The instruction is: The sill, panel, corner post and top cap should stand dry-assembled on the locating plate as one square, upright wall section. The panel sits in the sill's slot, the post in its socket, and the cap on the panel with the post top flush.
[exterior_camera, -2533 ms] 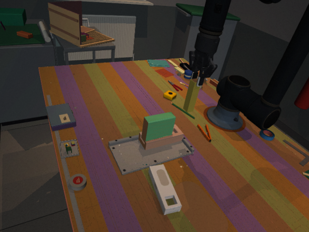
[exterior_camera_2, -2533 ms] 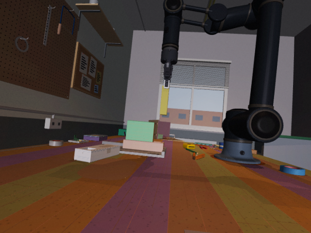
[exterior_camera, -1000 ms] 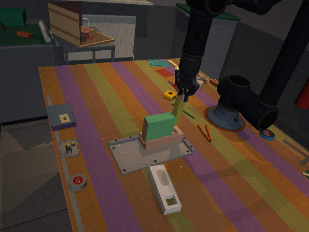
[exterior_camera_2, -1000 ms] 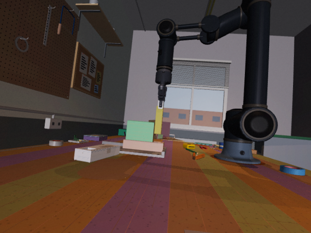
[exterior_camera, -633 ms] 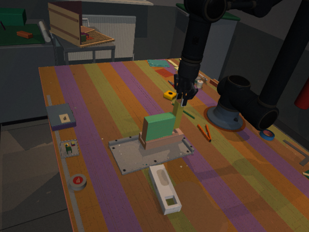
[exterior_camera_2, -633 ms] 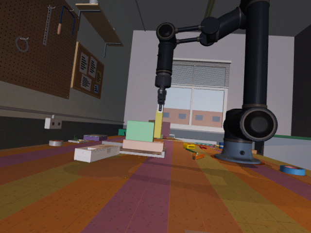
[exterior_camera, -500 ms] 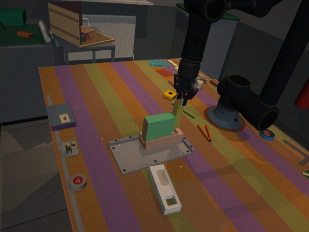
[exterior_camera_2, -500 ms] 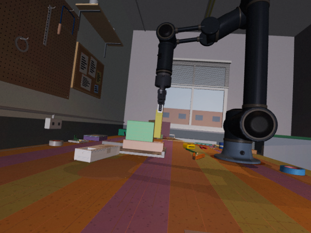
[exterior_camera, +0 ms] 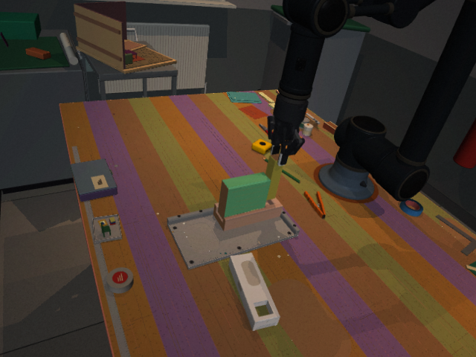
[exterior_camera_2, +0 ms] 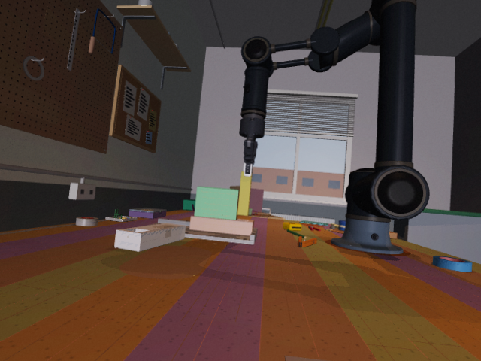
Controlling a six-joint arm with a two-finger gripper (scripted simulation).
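At the middle of the striped bench lies the grey locating plate (exterior_camera: 230, 236). The pink sill (exterior_camera: 248, 215) sits on it. The green panel (exterior_camera: 246, 194) stands upright in the sill's slot. At the sill's far end the yellow-green corner post (exterior_camera: 273, 176) stands upright, its foot hidden behind the panel, and my gripper (exterior_camera: 280, 158) is closed on its top. From the second side camera the post (exterior_camera_2: 244, 194) rises above the panel (exterior_camera_2: 216, 203), under the gripper (exterior_camera_2: 247, 168). The white top cap (exterior_camera: 254, 290) lies flat on the bench in front of the plate.
Behind the work lie a yellow block (exterior_camera: 261, 146), a green rod (exterior_camera: 290, 176) and orange pencils (exterior_camera: 316, 203). The arm's base (exterior_camera: 346, 180) stands to the right. A grey box (exterior_camera: 94, 178), a small tray (exterior_camera: 107, 227) and a tape roll (exterior_camera: 120, 279) line the left edge.
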